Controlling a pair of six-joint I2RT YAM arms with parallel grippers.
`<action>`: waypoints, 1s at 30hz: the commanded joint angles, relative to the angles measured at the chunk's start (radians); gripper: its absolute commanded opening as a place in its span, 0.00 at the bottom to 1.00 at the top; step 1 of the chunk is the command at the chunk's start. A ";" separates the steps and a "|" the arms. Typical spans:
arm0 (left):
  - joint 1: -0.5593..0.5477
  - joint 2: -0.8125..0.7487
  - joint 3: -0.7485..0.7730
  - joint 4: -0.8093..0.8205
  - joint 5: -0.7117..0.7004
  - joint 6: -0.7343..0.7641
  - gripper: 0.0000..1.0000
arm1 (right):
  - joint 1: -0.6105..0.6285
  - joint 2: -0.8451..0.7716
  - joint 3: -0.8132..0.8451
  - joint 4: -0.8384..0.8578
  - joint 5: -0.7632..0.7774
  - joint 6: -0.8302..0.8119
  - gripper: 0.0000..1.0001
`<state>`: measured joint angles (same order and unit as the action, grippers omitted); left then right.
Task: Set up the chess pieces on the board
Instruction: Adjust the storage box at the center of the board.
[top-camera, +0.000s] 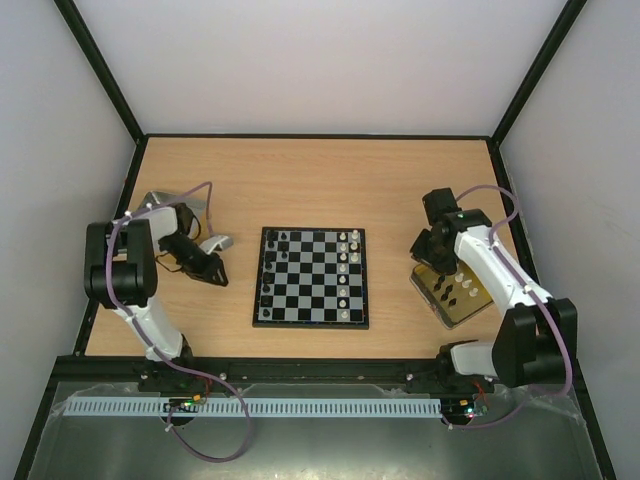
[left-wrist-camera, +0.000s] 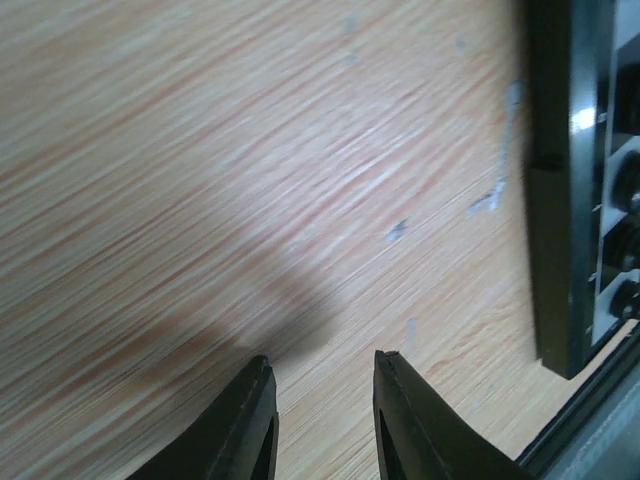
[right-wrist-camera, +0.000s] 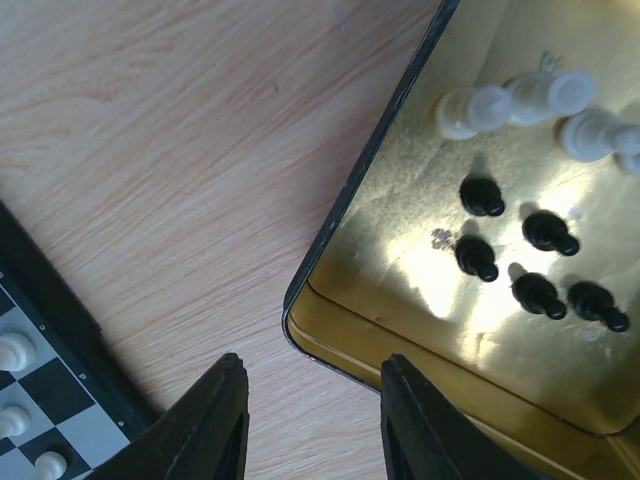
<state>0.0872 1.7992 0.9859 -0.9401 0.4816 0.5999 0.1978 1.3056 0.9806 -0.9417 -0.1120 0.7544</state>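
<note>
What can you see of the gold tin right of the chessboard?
The gold tin is a shallow, rectangular, shiny tray that looks like metal, with a dark rim and rounded corners. It lies flat on the wooden table. Inside sit five black chess pieces and a few white ones, loosely clustered.

Lab robot cell, white panel walls (top-camera: 320, 60), black frame (top-camera: 100, 70), wooden tabletop (top-camera: 320, 180)

My left arm (top-camera: 150, 318) and right arm (top-camera: 492, 265) are alike: smooth white shells between blocky black joint housings, with a thin mauve cable (top-camera: 203, 190) looping along each. My left gripper (left-wrist-camera: 322, 372) and right gripper (right-wrist-camera: 312, 375) carry matte black, tapering fingers.
</note>
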 joint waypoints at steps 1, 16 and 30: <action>0.064 -0.021 -0.005 0.020 -0.093 0.051 0.29 | 0.005 0.014 -0.034 0.021 -0.063 0.024 0.35; 0.187 -0.073 -0.081 -0.008 -0.059 0.094 0.29 | 0.006 0.050 -0.083 0.084 -0.064 -0.053 0.36; 0.203 -0.095 -0.090 -0.015 -0.042 0.083 0.29 | 0.006 0.116 -0.104 0.165 -0.129 -0.085 0.35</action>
<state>0.2817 1.7161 0.9073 -0.9382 0.4358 0.6739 0.1978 1.3949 0.8864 -0.8234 -0.1944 0.6697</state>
